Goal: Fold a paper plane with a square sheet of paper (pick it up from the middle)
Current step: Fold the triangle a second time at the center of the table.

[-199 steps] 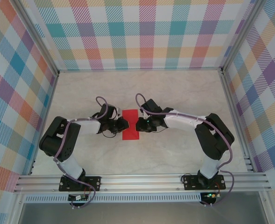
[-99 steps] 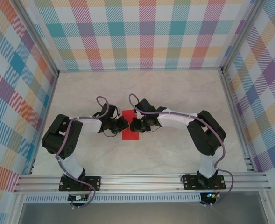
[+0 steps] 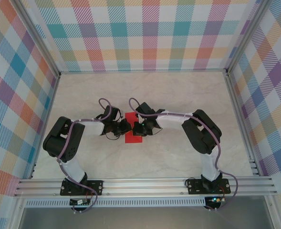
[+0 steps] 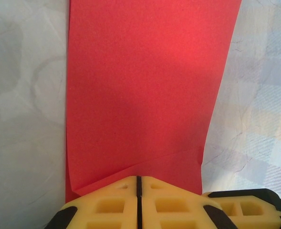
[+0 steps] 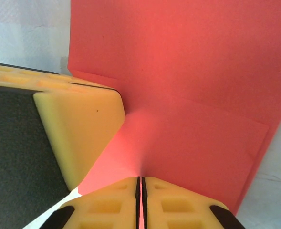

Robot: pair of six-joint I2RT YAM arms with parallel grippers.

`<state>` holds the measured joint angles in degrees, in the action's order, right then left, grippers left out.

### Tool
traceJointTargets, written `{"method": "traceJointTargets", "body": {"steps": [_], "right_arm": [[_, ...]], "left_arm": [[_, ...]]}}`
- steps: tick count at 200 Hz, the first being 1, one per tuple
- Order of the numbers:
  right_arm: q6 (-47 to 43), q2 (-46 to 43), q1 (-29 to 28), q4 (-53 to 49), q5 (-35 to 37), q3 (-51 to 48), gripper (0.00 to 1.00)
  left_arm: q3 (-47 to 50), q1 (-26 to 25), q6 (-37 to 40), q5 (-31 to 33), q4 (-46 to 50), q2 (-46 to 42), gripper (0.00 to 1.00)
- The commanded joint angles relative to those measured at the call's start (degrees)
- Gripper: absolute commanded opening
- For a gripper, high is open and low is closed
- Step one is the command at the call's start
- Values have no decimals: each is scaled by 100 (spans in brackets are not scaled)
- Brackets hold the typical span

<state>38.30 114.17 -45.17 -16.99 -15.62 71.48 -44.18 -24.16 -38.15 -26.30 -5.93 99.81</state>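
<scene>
This is looking like a robotics lab cell. Checked walls [image 3: 145, 33] are enclosing a marbled table [image 3: 178, 95]; an aluminium rail [image 3: 145, 183] is lining its near edge.

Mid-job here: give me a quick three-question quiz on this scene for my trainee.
1. True or false: the right gripper stands wide open.
2. Multiple choice: the red paper on the table lies A) as a full flat square, B) folded into a narrow strip, C) crumpled into a ball.
3. Fill in: the left gripper and the right gripper meet at the strip's ____.

Key: 1 false, its jaws are shut on the paper; 2 B; 3 middle.
</scene>
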Motion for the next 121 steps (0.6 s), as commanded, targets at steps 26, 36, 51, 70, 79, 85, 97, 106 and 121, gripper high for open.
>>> {"method": "traceJointTargets", "body": {"steps": [26, 36, 51, 70, 79, 85, 97, 106, 121], "right_arm": [[-207, 23, -27, -394, -94, -17, 12], [-255, -23, -27, -472, -132, -71, 12], [-350, -99, -32, -571, -209, -143, 12], [-465, -204, -29, -685, -338, -235, 12], [-509, -251, -26, -723, -363, -277, 12], [-525, -275, -27, -760, -363, -303, 12], [-567, -325, -27, -829, -351, -351, 12], [-582, -350, -27, -867, -325, -393, 12], [-589, -403, -27, -910, -319, -474, 12]], "left_arm": [[-34, -70, -49, 383, 333, 74, 9], [-21, -71, -53, 422, 347, 72, 9], [-18, -71, -77, 467, 347, 82, 9], [-4, -71, -102, 503, 341, 98, 9], [-4, -71, -113, 515, 339, 104, 9], [-7, -67, -112, 520, 337, 113, 9], [-9, -71, -121, 529, 335, 126, 9], [-17, -70, -129, 528, 338, 125, 9], [-10, -71, -125, 525, 337, 128, 9]]}}
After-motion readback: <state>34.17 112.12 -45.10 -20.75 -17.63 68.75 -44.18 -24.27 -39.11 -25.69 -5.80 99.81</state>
